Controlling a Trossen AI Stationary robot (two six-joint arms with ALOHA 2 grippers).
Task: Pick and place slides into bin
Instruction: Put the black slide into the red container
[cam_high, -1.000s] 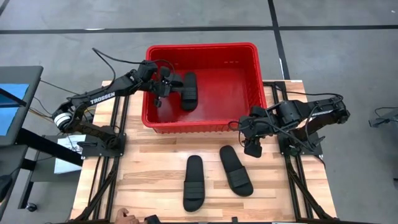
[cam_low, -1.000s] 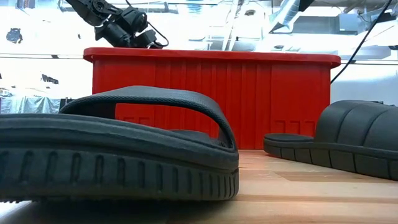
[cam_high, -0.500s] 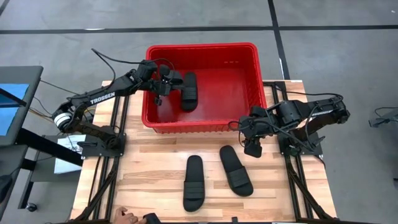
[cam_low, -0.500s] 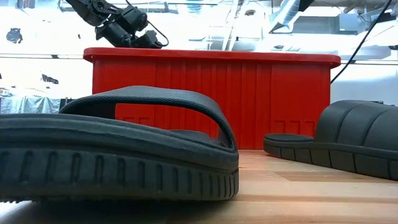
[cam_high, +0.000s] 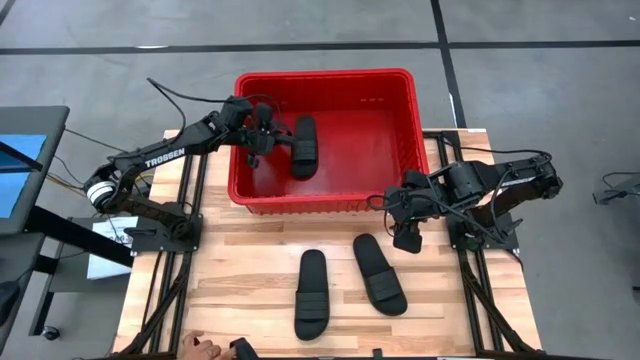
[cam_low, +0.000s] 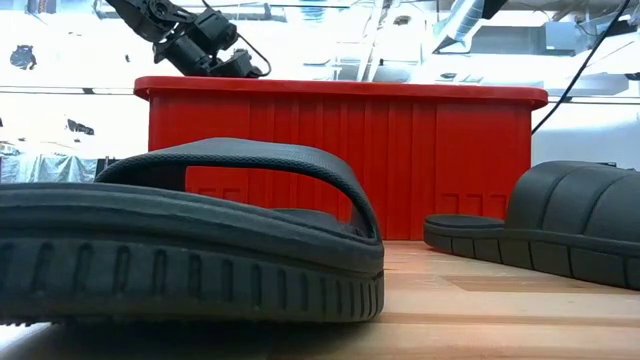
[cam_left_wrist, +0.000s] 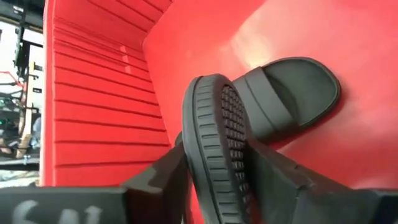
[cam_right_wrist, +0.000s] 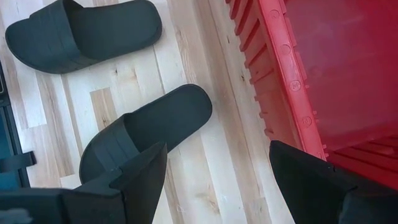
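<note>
The red bin stands at the table's far middle. One black slide lies flat on its floor. My left gripper is over the bin's left part, above the rim in the low view, shut on a second slide. Two more slides lie sole-down on the table in front of the bin. My right gripper is open and empty above the table, by the bin's near right corner. My left gripper pinches the slide between its two fingers, one on the treaded sole and one on the other face. The slide stands on its edge, one rounded end reaching out past the fingers, above the bin's floor and the slide lying there.
The bin's near wall rises behind the two table slides. A person's hand shows at the table's near edge, left of middle. Bare wood lies between the slides and the bin.
My left gripper has barely moved, still holding its slide. The other slides and my right gripper have kept still.
</note>
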